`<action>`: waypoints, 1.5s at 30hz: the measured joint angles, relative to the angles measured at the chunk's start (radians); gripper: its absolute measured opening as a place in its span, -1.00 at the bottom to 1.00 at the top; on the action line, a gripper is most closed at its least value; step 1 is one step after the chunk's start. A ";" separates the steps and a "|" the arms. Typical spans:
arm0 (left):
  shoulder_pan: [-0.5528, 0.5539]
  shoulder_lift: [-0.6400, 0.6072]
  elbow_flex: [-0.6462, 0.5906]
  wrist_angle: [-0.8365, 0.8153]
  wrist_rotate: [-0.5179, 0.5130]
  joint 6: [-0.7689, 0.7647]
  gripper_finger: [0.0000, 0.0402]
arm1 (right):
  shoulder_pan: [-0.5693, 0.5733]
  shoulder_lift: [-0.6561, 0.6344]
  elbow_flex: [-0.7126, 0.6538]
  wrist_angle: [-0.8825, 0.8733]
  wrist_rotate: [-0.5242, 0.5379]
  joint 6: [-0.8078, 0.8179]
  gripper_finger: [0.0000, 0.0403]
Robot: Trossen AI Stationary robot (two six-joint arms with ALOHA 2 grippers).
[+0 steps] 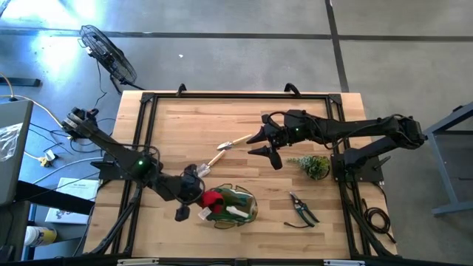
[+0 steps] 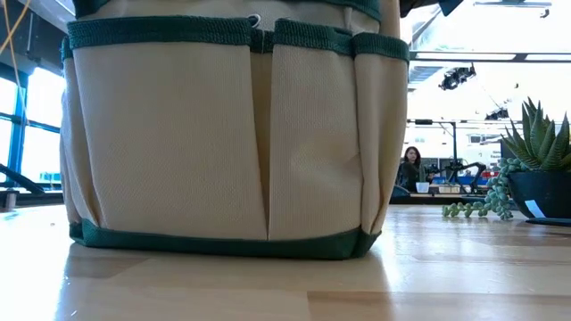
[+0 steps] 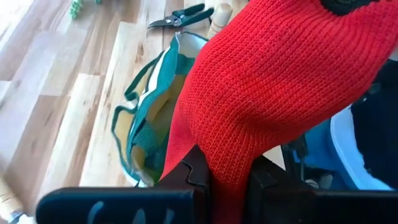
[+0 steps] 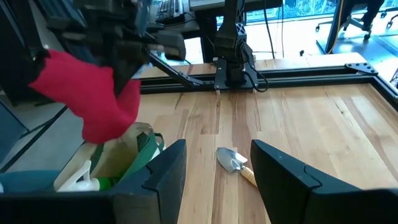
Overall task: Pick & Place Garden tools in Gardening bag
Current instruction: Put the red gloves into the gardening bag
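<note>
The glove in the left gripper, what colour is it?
The glove is red, clearest in the left wrist view.

A: What's the red glove (image 3: 273,81) made of?
B: Coarse knitted cloth, ribbed and matt, pinched in the left end effector (image 3: 225,180), which is matt black plastic.
A: And the gardening bag (image 2: 232,134)?
B: Woven beige canvas with green webbing trim. The desk (image 4: 311,118) is pale, smooth planked wood; the trowel (image 4: 233,160) has a dull metal blade.

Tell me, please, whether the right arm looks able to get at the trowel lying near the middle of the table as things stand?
Probably yes: the right gripper hangs open beside the trowel, with bare table between them and nothing in the way.
</note>
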 joint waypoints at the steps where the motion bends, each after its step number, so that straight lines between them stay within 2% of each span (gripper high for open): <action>1: 0.000 0.002 0.014 -0.025 0.000 -0.001 -0.85 | 0.000 0.000 0.000 -0.005 0.000 0.000 -0.16; 11: 0.020 0.094 0.111 -0.087 0.014 0.030 -0.85 | 0.000 0.016 0.000 -0.022 0.001 -0.003 -0.16; 16: 0.065 0.168 0.210 -0.209 0.120 0.052 -0.85 | 0.000 0.023 0.000 -0.023 0.000 -0.003 -0.16; 22: 0.119 0.254 0.338 -0.405 0.170 0.071 -0.84 | 0.000 0.024 0.000 -0.029 0.000 -0.003 -0.16; 28: 0.154 0.309 0.441 -0.427 0.264 0.174 -0.84 | 0.000 0.024 0.000 -0.036 0.001 -0.003 -0.16; 35: 0.190 0.369 0.472 -0.506 0.344 0.183 -0.84 | 0.000 0.024 0.000 -0.045 0.000 -0.003 -0.16; 45: 0.204 0.415 0.476 -0.534 0.402 0.183 -0.84 | 0.000 0.024 0.000 -0.042 0.000 -0.004 -0.16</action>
